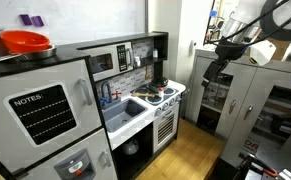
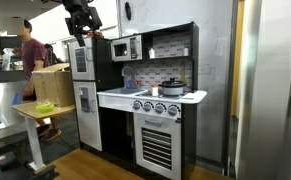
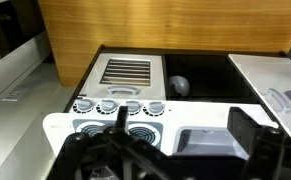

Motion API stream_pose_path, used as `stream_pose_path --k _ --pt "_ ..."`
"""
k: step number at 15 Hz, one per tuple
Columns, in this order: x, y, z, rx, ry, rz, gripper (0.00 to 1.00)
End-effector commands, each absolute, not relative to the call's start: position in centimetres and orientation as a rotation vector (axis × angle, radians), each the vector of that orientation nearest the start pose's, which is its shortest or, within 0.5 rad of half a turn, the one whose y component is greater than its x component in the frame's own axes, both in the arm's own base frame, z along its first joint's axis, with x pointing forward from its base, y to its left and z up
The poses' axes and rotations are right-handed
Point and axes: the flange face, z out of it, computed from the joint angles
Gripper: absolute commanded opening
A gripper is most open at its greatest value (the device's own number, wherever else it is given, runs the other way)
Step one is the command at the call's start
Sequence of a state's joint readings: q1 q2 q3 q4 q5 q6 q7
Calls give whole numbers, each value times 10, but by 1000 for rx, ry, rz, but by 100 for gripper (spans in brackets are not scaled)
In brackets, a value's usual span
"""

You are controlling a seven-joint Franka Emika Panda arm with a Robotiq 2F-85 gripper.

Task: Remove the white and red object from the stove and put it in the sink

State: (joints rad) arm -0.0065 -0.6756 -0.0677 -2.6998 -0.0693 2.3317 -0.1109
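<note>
The white toy stove with dark burners stands at the right end of the toy kitchen; it also shows in the other exterior view. A small white and red object lies on the cooktop. The pale sink is beside the stove. My gripper hangs open and empty in the air, high above and well away from the kitchen. In the wrist view the open fingers frame the sink basin and the burners far below; the white and red object is hidden there.
A low, wide grey pot with a black lid sits on the stove's rear. A dark-windowed microwave is above the counter. A red-orange bowl rests on the toy fridge. A person stands by a wooden table. Grey cabinets stand behind the arm.
</note>
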Motion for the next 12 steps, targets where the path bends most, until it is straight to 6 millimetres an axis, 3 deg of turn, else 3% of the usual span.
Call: stream_pose_path --k 1,3,7,12 --pt "364 -28 462 -3143 -133 -482 100" --pt "364 -28 462 -3143 -134 -482 100" --pt "385 -48 454 -3142 -172 -532 100" --pt "438 -77 441 -3116 -285 -636 100"
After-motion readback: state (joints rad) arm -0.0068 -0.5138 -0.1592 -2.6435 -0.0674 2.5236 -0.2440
